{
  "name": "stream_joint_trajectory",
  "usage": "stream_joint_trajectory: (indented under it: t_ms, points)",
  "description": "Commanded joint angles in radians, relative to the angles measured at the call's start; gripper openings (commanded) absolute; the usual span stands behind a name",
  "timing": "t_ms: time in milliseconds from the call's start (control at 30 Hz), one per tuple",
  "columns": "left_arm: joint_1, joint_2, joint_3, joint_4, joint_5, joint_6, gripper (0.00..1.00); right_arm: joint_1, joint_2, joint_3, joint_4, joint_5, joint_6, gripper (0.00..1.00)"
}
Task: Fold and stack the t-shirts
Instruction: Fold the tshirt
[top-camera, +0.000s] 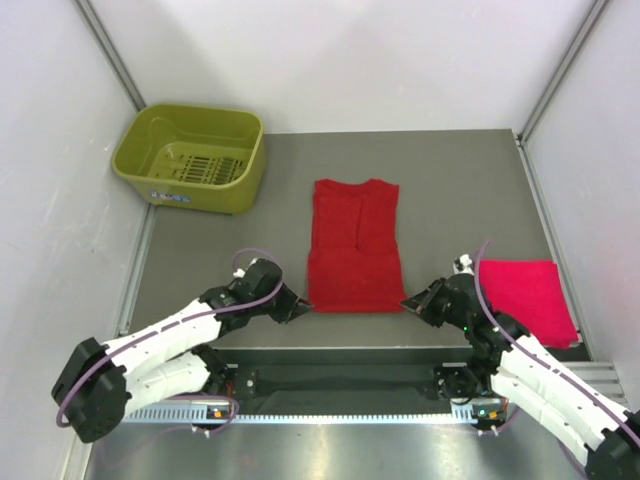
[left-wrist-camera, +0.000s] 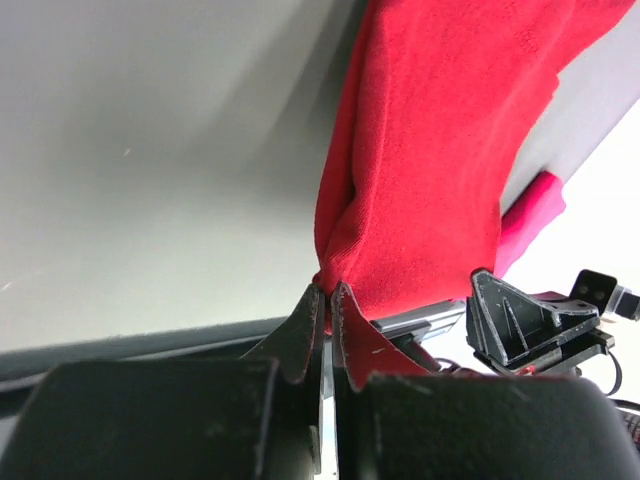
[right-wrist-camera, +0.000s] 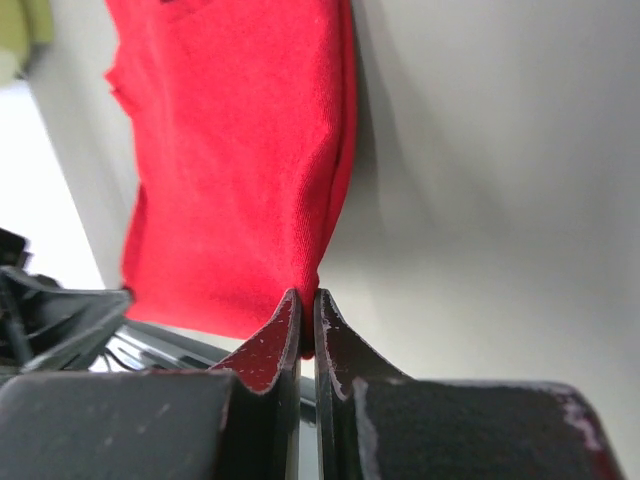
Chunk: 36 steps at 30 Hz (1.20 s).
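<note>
Olive basket (top-camera: 190, 158) back-left — red shirt (top-camera: 354, 245), pink shirt (top-camera: 525, 295) outside, apparently folded.

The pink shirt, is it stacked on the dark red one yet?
No, the pink shirt lies by itself, right of and apart from the dark red shirt.
</note>
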<state>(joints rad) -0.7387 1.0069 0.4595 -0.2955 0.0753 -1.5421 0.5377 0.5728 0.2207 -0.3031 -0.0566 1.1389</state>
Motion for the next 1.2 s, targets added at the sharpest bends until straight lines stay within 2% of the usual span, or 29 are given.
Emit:
stream_joint_trajectory:
  t_ms: [0, 67, 233, 333, 400, 567, 833, 1033, 1167]
  points:
    - [-0.027, -0.034, 0.048, -0.117, -0.071, 0.026, 0.00, 0.059, -0.021, 0.031, -0.103, 0.092, 0.004, 0.00]
    - [-0.034, -0.002, 0.077, -0.117, -0.101, 0.054, 0.00, 0.061, -0.007, 0.075, -0.116, 0.095, -0.028, 0.00]
    - [-0.034, 0.152, 0.304, -0.175, -0.181, 0.221, 0.00, 0.048, 0.129, 0.225, -0.105, 0.110, -0.155, 0.00]
    - [-0.015, 0.226, 0.444, -0.191, -0.268, 0.295, 0.00, -0.014, 0.238, 0.337, -0.071, 0.033, -0.224, 0.00]
    - [0.010, 0.262, 0.513, -0.147, -0.269, 0.355, 0.00, -0.077, 0.319, 0.384, -0.005, -0.021, -0.243, 0.00]
    - [0.148, 0.432, 0.611, -0.045, -0.138, 0.405, 0.00, -0.180, 0.505, 0.524, 0.076, -0.147, -0.294, 0.00]
    - [0.341, 0.695, 0.838, 0.064, 0.012, 0.461, 0.00, -0.298, 0.913, 0.847, 0.062, -0.299, -0.355, 0.00]
    - [0.409, 0.847, 0.947, 0.180, 0.125, 0.450, 0.00, -0.343, 1.127, 1.045, 0.050, -0.365, -0.358, 0.00]
    - [0.420, 0.943, 1.044, 0.188, 0.175, 0.448, 0.00, -0.367, 1.213, 1.150, 0.042, -0.382, -0.355, 0.00]
